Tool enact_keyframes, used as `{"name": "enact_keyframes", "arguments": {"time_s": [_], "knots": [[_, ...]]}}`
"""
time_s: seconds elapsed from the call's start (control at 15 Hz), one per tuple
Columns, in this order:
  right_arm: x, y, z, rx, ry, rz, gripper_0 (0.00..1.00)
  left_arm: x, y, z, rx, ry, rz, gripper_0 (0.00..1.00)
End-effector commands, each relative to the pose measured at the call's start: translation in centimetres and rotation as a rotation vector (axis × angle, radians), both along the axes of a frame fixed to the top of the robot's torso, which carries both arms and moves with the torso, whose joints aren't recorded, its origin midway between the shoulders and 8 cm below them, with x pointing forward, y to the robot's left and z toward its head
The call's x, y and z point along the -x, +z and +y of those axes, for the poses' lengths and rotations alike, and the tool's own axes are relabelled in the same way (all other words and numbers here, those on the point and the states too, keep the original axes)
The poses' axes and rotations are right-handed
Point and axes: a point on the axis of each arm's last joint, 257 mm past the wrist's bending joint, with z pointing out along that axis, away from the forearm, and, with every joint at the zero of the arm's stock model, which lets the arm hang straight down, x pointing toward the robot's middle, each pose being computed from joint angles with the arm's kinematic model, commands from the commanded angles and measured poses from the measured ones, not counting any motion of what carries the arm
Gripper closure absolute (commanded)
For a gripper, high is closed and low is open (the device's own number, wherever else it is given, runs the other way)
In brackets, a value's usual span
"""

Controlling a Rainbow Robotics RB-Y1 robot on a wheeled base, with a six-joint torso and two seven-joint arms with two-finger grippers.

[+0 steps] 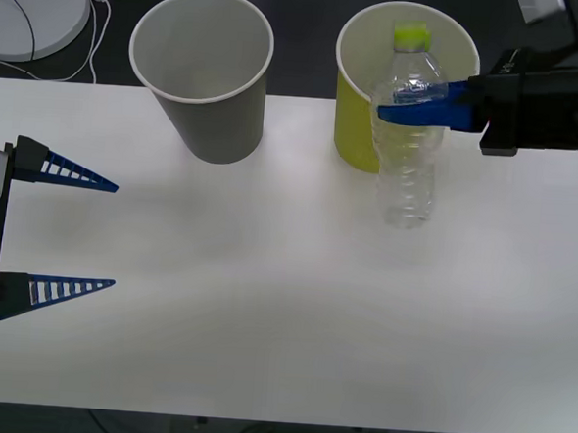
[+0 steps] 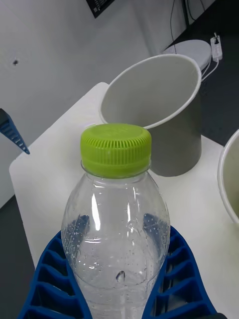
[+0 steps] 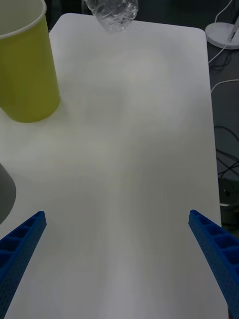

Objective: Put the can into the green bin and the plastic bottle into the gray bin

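Bins: two; one plastic bottle in right gripper.

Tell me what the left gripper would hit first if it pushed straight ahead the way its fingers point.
Probably nothing: the open left gripper points across bare table. The plastic bottle in the right gripper seems off that line.

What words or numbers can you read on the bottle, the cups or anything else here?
None: no readable text anywhere.
The plastic bottle, held by the right end effector, is clear with no label; its lime-green cap has only ridges.
The green bin and gray bin are plain.
A dark panel on the wall has marks too small to read.
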Motion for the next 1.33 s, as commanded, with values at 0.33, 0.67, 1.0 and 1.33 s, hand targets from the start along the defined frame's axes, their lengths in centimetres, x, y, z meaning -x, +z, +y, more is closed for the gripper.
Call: {"name": "enact_keyframes", "arguments": {"time_s": [0.33,0.67,1.0,1.33], "knots": [[-0.6,2.1,0.1,0.098,0.038,0.042,1.0,0.0,0.0,0.0,0.0,0.0,0.0,0.0],[-1.5,3.6,0.2,0.222,0.04,0.06,1.0,0.0,0.0,0.0,0.0,0.0,0.0,0.0],[-5.1,9.7,4.3,0.094,-0.058,-0.117,1.0,0.0,0.0,0.0,0.0,0.0,0.0,0.0],[-7.9,10.1,7.3,0.254,-0.127,-0.21,1.0,0.0,0.0,0.0,0.0,0.0,0.0,0.0]]}}
